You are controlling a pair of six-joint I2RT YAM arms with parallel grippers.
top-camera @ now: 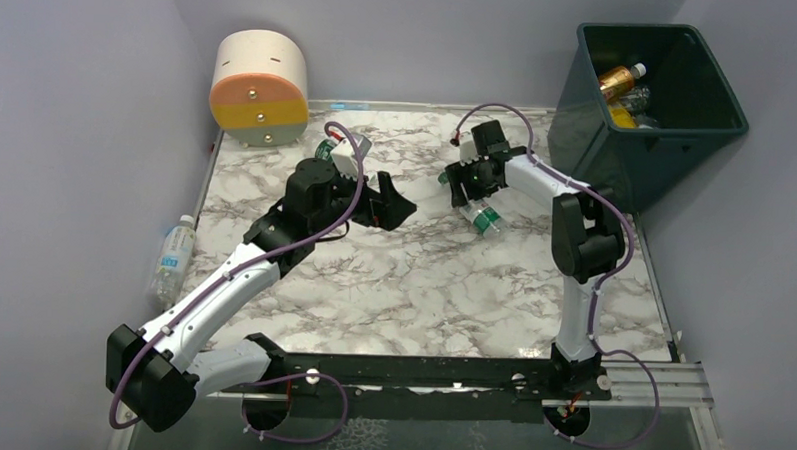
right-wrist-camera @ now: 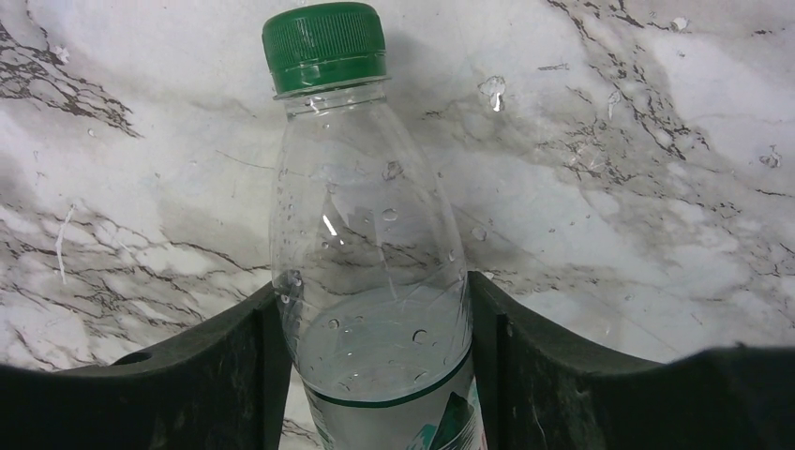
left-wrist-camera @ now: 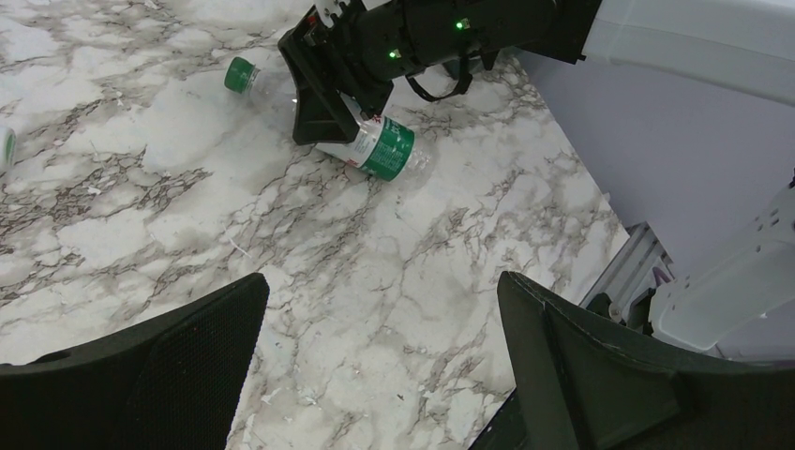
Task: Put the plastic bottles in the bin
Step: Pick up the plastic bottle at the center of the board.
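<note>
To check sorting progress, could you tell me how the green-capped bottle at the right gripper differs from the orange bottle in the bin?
The green-capped bottle lies on the marble table, between the fingers of the right gripper; the orange bottle already lies inside the bin. The green-capped bottle looks clear; the orange bottle looks amber with a pale cap. Both are small capped plastic bottles.

Top view high, looking down, wrist views close, all sharing bottle [left-wrist-camera: 380, 148]
</note>
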